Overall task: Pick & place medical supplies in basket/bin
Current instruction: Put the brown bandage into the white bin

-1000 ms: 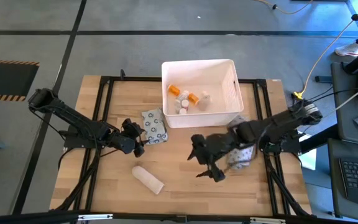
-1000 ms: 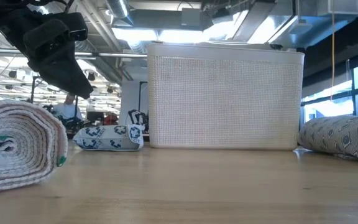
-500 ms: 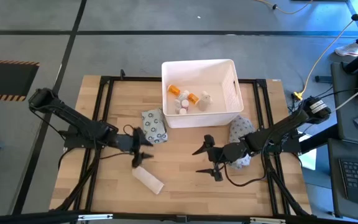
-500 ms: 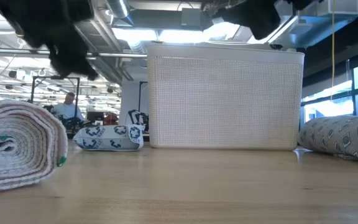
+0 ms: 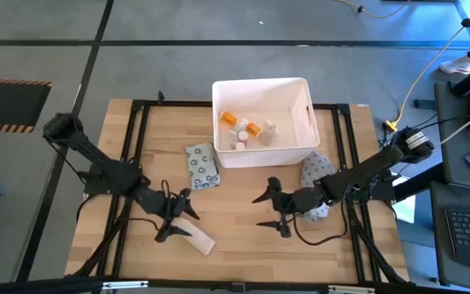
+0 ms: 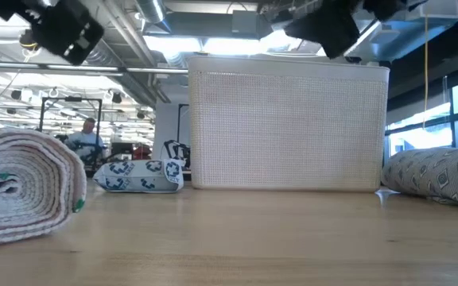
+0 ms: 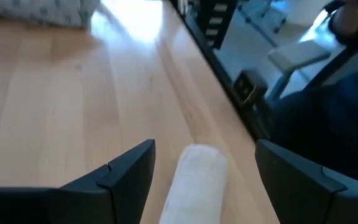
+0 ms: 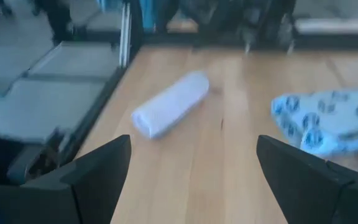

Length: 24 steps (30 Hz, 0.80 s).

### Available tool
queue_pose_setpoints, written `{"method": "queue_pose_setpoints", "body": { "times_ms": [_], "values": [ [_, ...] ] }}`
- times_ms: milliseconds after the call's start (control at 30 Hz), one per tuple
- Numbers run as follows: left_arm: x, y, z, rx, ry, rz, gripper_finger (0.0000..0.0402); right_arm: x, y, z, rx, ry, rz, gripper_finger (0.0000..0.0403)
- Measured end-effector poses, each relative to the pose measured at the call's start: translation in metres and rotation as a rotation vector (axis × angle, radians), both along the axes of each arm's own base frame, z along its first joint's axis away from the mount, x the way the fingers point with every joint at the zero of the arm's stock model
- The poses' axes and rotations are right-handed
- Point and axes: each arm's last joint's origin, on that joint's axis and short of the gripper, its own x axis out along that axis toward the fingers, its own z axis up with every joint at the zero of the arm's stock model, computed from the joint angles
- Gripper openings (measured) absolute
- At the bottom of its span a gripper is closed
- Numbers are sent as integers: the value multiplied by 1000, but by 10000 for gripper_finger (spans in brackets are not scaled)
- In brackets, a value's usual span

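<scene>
1. The left gripper (image 5: 172, 222) is hovering in the lower left of the high view, fingers spread wide and holding nothing, well above one end of the white cylindrical roll (image 5: 196, 235) lying on the wooden table (image 5: 235, 245)
2. The right gripper (image 5: 270, 211) is hanging at lower centre, fingers also spread wide and empty
3. The white rectangular plastic tub (image 5: 307, 122) is sitting at upper centre, holding orange pill bottles (image 5: 240, 123) and little white bottles (image 5: 239, 140)
4. The flat grey packet printed with circles (image 5: 203, 165) is lying just left of the tub
5. A grey patterned soft pouch (image 5: 315, 170) is resting near the tub's lower right corner
</scene>
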Motion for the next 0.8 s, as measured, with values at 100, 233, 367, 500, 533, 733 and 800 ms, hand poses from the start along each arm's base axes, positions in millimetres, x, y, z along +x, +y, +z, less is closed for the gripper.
{"method": "queue_pose_setpoints", "body": {
  "times_ms": [100,233,367,500,533,733,800],
  "values": [
    [5,-7,-8,17,60,16,266,7,6,-1,-11,-76,-24,348],
    [17,-21,-17,50,149,-37,260,18,14,-11,-18,-153,-10,348],
    [28,-37,-26,97,238,-89,253,26,18,-24,-17,-173,-13,348],
    [34,-47,-38,203,328,-99,253,29,19,-29,-17,-174,-14,348],
    [35,-47,-40,231,346,-96,253,29,18,-29,-14,-178,-15,348],
    [39,-48,-62,329,430,-78,253,30,18,-26,-6,-199,-18,348],
    [39,-49,-68,351,455,-82,253,30,18,-27,-9,-195,-17,348]
  ]
}}
